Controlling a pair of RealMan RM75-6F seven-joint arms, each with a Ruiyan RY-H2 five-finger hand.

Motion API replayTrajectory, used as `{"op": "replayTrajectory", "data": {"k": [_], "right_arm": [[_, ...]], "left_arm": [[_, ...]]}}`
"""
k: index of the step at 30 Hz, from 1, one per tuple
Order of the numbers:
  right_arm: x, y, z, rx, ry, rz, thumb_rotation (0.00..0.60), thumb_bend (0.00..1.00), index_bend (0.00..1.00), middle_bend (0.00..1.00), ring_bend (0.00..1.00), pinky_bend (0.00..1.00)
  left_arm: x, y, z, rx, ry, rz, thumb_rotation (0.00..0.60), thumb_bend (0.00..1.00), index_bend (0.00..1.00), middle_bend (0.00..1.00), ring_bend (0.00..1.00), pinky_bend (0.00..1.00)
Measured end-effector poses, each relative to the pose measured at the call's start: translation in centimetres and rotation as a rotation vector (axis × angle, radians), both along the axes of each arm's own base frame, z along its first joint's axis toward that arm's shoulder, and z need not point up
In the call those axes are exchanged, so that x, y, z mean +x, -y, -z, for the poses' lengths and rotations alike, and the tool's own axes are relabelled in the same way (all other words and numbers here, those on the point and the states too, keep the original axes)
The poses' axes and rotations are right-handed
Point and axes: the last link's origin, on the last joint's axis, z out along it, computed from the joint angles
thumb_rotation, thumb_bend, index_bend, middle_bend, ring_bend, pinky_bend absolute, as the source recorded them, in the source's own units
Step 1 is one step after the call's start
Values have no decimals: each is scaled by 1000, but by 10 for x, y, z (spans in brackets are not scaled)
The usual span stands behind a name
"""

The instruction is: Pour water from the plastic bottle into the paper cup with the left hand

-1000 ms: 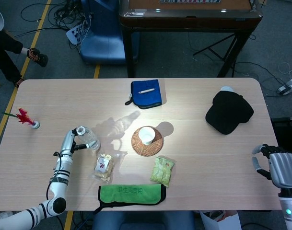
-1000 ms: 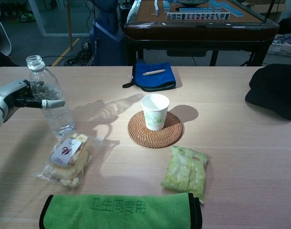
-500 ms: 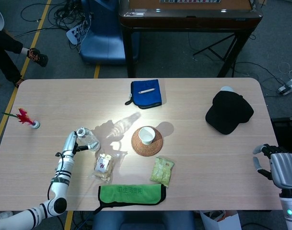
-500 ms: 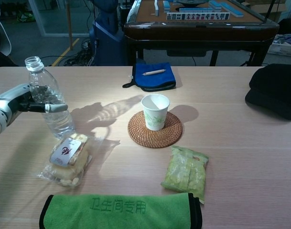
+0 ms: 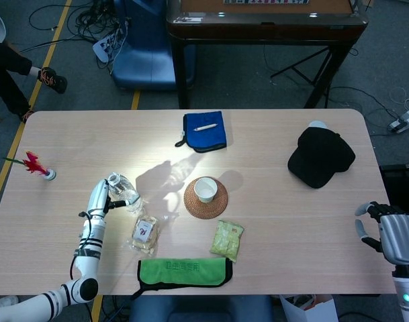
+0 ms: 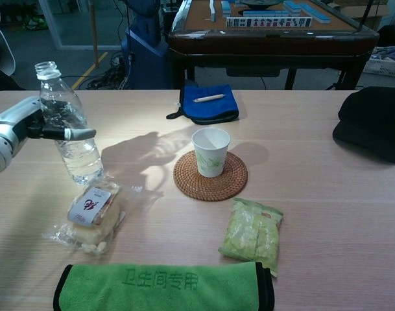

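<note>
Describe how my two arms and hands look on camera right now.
The left arm is white with black bands at the joints, ending in a silver-grey left hand with dark fingers tipped in grey. The right hand is silver-grey metal with grey fingers; a small green light glows on the white wrist below it.

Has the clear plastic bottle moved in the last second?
Yes. The clear plastic bottle, gripped by the left robot hand, has edged slightly away from the wrapped snack packet, toward the table's far edge.

1. The plastic bottle [image 6: 69, 126] stands far left, with the snack packet [image 6: 89, 216] just in front of it.
2. The paper cup [image 6: 210, 151] sits on the woven coaster [image 6: 210, 179] at centre.
3. The pouch [image 6: 207, 103] lies behind the cup, the towel [image 6: 161, 286] at the near edge.
</note>
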Motion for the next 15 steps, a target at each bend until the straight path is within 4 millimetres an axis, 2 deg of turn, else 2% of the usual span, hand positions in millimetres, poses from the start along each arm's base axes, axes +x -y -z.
{"op": "replayTrajectory", "data": {"k": [7, 15], "right_arm": [[0, 0, 0, 0, 3, -3, 600, 439, 521, 480, 501, 500], [1, -1, -1, -1, 7, -4, 600, 439, 521, 480, 501, 500]], "left_arm": [[17, -2, -7, 16, -98, 68, 600, 85, 699, 715, 536, 530], [45, -11, -13, 8, -315, 158, 600, 85, 701, 719, 537, 530]]}}
